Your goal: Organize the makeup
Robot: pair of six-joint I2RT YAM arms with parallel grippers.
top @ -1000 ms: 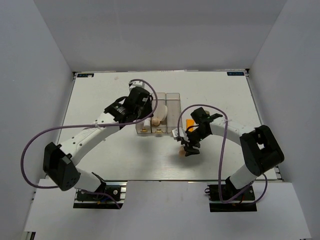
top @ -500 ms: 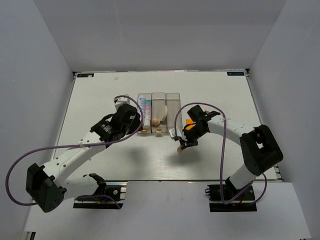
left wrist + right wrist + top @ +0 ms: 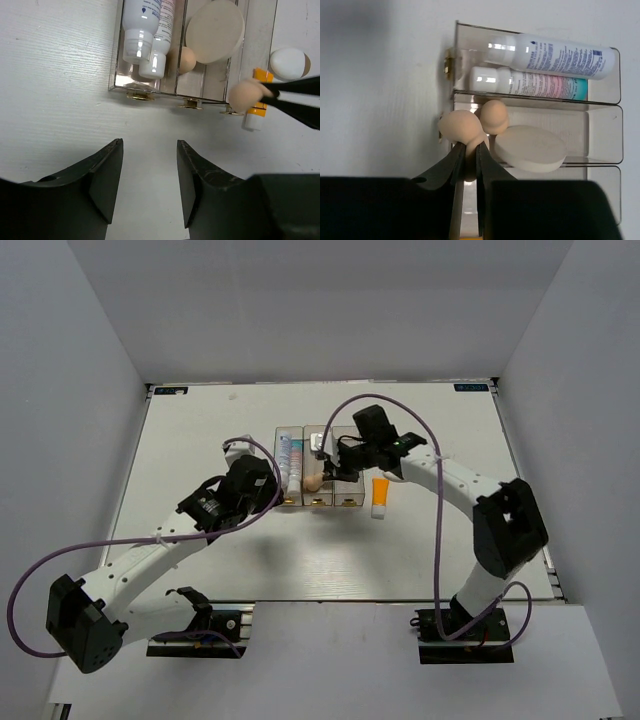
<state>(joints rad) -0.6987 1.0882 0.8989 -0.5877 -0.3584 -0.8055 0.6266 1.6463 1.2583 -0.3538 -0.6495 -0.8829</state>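
My right gripper (image 3: pixel 469 147) is shut on a beige egg-shaped sponge (image 3: pixel 462 127), held above the near end of the three clear bins (image 3: pixel 318 437). From the left wrist view that sponge (image 3: pixel 243 95) hangs over the right bin's front edge. A second sponge (image 3: pixel 494 116) and the round cream puff (image 3: pixel 530 148) lie in the middle bin. Two white tubes (image 3: pixel 142 25) lie in the left bin. The orange white-capped tube (image 3: pixel 380 495) lies on the table right of the bins, with the white-tan oval (image 3: pixel 289 62) beside it. My left gripper (image 3: pixel 149 142) stands open and empty in front of the bins.
The bins have small gold clasps (image 3: pixel 190 104) on their near ends. White walls close in the table (image 3: pixel 200 430) at the back and both sides. A purple cable (image 3: pixel 395 410) loops over the right arm above the bins.
My right gripper shut on the sponge at the table's front and carried it up and left to the bins. The left arm drew back from the bins toward the near side.
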